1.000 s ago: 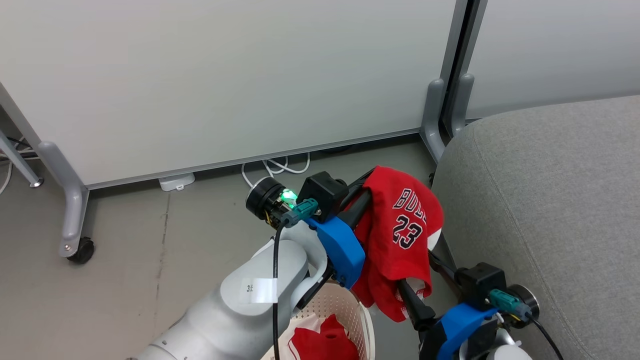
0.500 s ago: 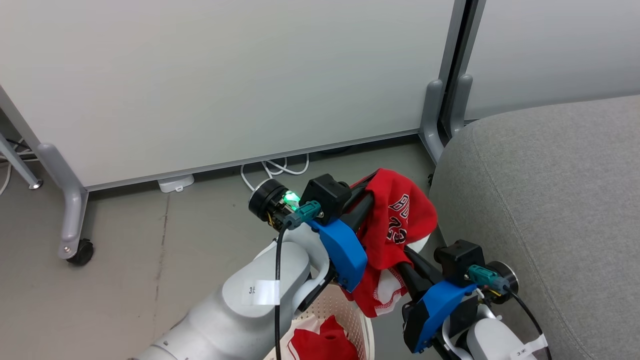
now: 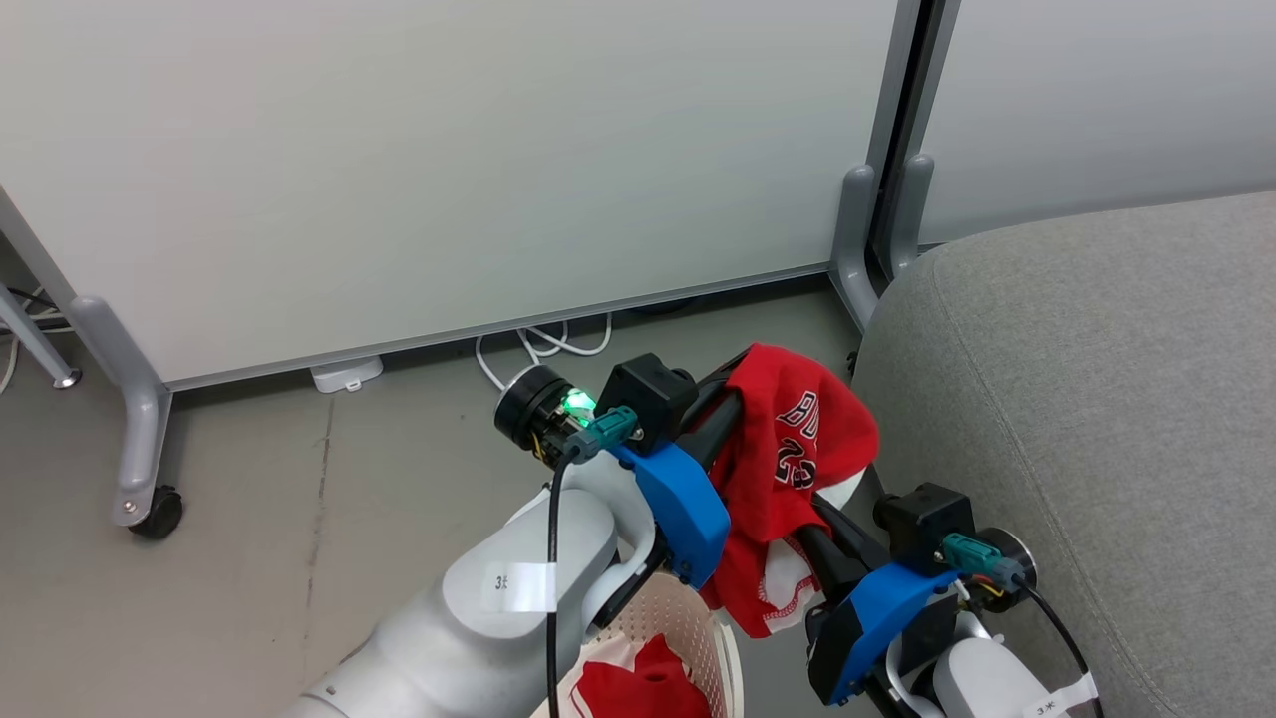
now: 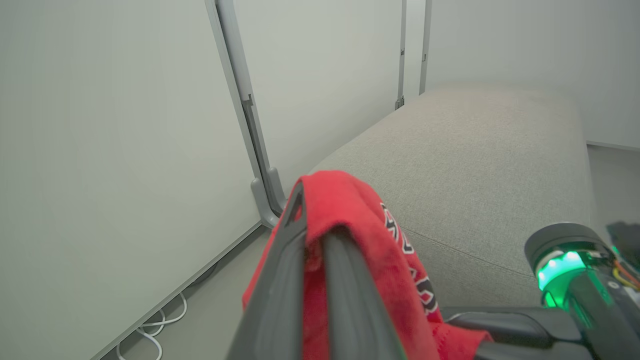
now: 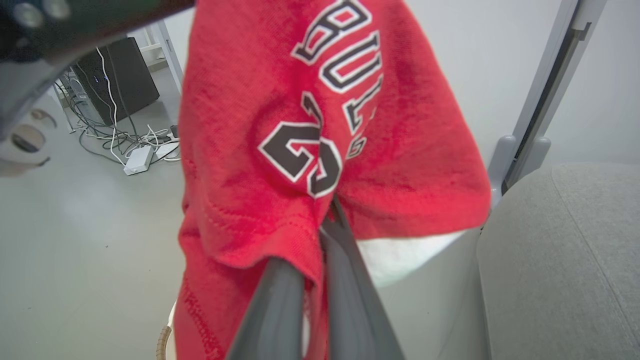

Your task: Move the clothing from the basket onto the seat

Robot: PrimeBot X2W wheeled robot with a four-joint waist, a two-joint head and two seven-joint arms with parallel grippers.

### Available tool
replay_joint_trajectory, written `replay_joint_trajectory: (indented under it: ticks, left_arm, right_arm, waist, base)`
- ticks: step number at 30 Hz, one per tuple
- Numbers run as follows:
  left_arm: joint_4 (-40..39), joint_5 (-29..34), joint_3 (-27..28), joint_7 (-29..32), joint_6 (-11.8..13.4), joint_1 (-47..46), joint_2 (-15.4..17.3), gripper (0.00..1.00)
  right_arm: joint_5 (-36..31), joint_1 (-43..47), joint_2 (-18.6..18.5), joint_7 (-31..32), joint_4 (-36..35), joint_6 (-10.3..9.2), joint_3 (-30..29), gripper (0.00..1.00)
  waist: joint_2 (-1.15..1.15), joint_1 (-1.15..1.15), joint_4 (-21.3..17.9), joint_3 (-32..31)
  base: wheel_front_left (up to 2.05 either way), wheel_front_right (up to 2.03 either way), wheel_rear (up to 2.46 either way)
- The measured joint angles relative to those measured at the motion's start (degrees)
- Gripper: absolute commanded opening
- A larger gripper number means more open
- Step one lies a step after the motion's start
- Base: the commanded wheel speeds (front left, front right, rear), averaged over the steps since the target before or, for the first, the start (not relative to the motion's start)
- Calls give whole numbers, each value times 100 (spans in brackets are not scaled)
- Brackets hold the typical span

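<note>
While it hangs in the air just left of the grey seat (image 3: 1077,399), the red jersey (image 3: 797,449) is held twice: the left hand (image 4: 312,220) is clamped on its top fold, and the right hand (image 5: 330,215) is pinched on it lower, by the "23". Nearer, the basket (image 3: 698,618) holds another red garment (image 3: 638,683). Grey floor (image 3: 349,479), white partition panels (image 3: 449,170) and cables (image 3: 543,344) lie beyond.

- A white partition panel (image 3: 449,170) stands on grey legs, one ending in a black caster wheel (image 3: 157,514).
- A second panel (image 3: 1097,100) stands just beside it.
- White cable loops (image 3: 543,344) and a small white box (image 3: 346,374) lie on the grey floor (image 3: 299,519).
- A black cabinet (image 5: 122,80) sits among tangled wires (image 5: 107,140).
</note>
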Motion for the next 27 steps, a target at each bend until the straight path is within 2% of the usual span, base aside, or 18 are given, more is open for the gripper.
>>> replay_joint_trajectory:
  ticks: [7, 8, 10, 11, 18, 27]
  left_arm:
    - [40, -31, -12, -1, -8, 44, -1, 1]
    - [62, -63, -12, -1, -8, 53, -2, 33]
    - [92, -104, -10, 0, -9, 71, 0, 68]
    - [102, -112, -3, -1, -13, 82, 0, 100]
    - [87, -141, 375, -1, -13, 369, -1, 100]
    - [-254, 412, 1426, -1, 36, 1189, 180, 100]
  right_arm:
    - [-2, 9, 0, 2, -42, 0, -1, 0]
    - [-2, 14, 0, 2, -52, 0, -3, 0]
    - [-3, 22, 0, 2, -68, 0, -20, 0]
    - [-4, 24, 0, 2, -73, 0, -33, 0]
    - [-47, 27, -1, 0, -170, 0, -192, 0]
    - [-140, 73, -1, 24, -358, 0, -427, 0]
  waist:
    - [0, 0, -17, -6]
    - [0, 0, -19, -5]
    - [0, 0, -18, 0]
    - [0, 0, -17, 5]
    - [0, 0, 20, 59]
    - [0, 0, 116, 105]
  base:
    - [0, 0, 0]
    - [0, 0, 0]
    - [0, 0, 0]
    - [0, 0, 0]
    - [0, 0, 0]
    - [0, 0, 0]
